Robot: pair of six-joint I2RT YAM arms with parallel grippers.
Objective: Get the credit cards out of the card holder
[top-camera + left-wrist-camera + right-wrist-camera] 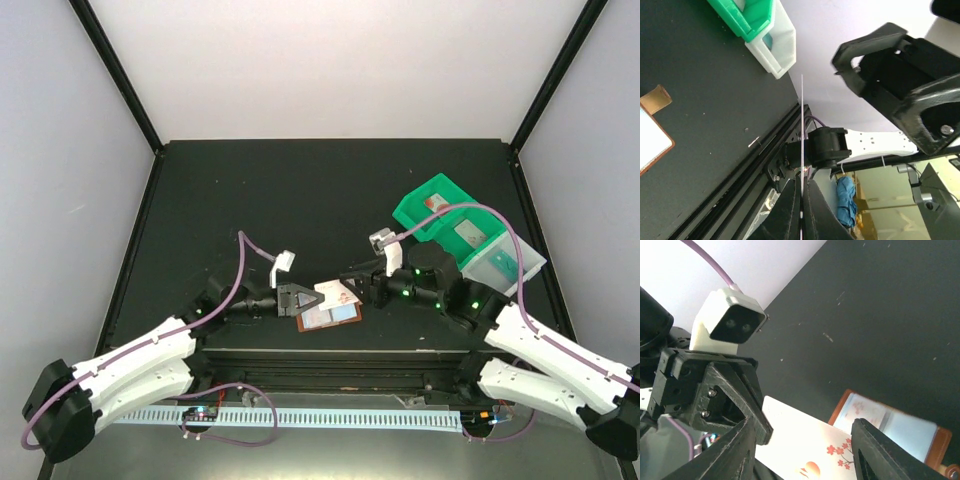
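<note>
The brown card holder (347, 318) lies open on the black table near the front edge, pale lining up; it also shows in the right wrist view (890, 421) and in the left wrist view (651, 131). My left gripper (306, 298) is shut on a white credit card (338, 291) with a round red blot and red blossoms, held just above the holder. In the left wrist view the card (802, 125) shows edge-on between the closed fingers (790, 210). My right gripper (360, 280) is open, its jaws either side of the card (805, 450), not touching it.
A green compartmented tray (418, 212) with an attached pale bin (524, 270) stands at the right, with small cards in its compartments. The table's front rail (775, 150) runs just below the holder. The two grippers face each other closely.
</note>
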